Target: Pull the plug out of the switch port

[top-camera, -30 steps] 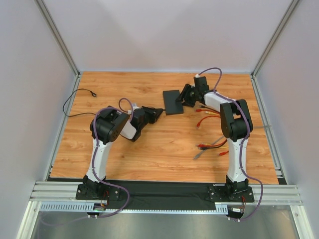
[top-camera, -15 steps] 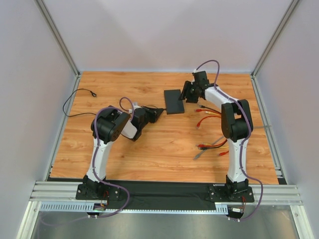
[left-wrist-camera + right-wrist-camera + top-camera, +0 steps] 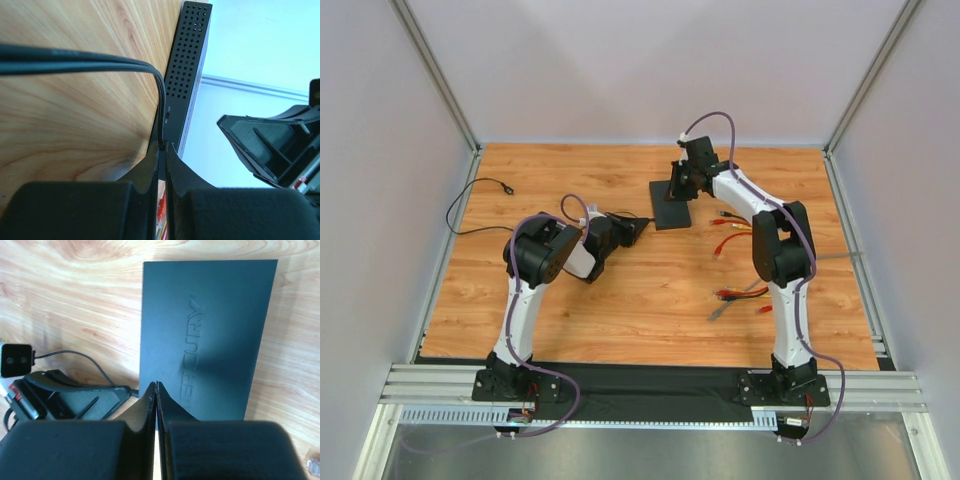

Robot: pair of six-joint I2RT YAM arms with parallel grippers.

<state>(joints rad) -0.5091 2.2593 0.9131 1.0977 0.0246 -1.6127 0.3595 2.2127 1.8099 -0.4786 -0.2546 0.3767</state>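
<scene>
The switch (image 3: pixel 669 210) is a flat black box lying on the wooden table; its embossed top (image 3: pixel 210 315) fills the right wrist view. In the left wrist view its perforated side (image 3: pixel 189 60) faces me. My left gripper (image 3: pixel 639 228) sits at the switch's near left corner, its jaws (image 3: pixel 163 146) shut on a thin black cable (image 3: pixel 75 57) right where it meets the switch. The plug itself is hidden between the fingers. My right gripper (image 3: pixel 680 188) hangs over the switch, shut and empty, its tips (image 3: pixel 157 385) above the top face near its edge.
Red, orange and yellow patch cables (image 3: pixel 738 226) lie right of the switch, with more (image 3: pixel 745 293) by the right arm. The black cable's loose end (image 3: pixel 505 186) lies at the far left. Grey walls (image 3: pixel 390 170) enclose the table.
The right gripper has swung left from beside the switch to above it and shut. The left jaws have closed onto the black cable; the left arm has hardly moved.
</scene>
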